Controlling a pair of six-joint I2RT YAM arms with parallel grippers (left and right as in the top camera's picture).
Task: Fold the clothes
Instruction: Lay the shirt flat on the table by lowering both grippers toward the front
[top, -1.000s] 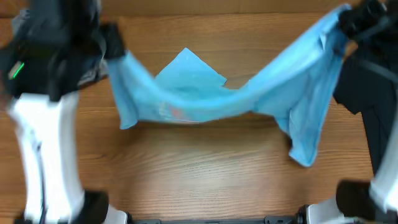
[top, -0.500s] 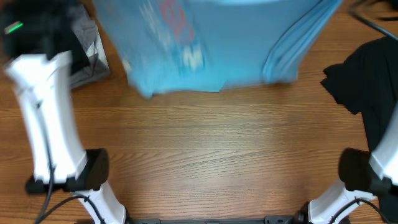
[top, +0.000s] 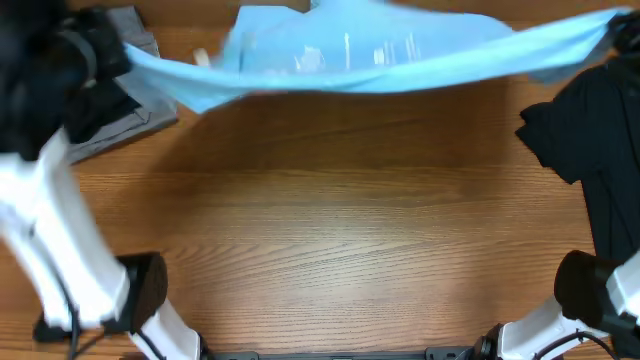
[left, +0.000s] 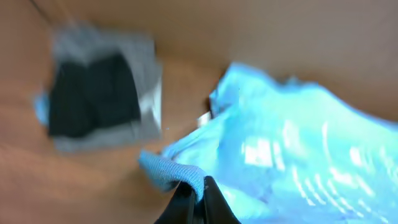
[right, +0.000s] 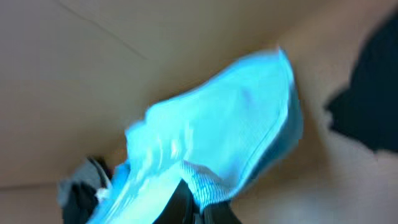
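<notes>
Jaws of left gripper (left: 195, 198) and right gripper (right: 196, 206) seem clamped on the stretched blue T-shirt (top: 400, 62).

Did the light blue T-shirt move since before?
Yes, upward in the overhead view: the light blue T-shirt hung down beside the black T-shirt, and now lies near its top.

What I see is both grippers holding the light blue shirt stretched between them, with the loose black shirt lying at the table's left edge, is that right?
Not quite. The loose black shirt lies at the table's right edge, as the overhead view shows. The left gripper and right gripper do hold the light blue shirt stretched between them.
</notes>
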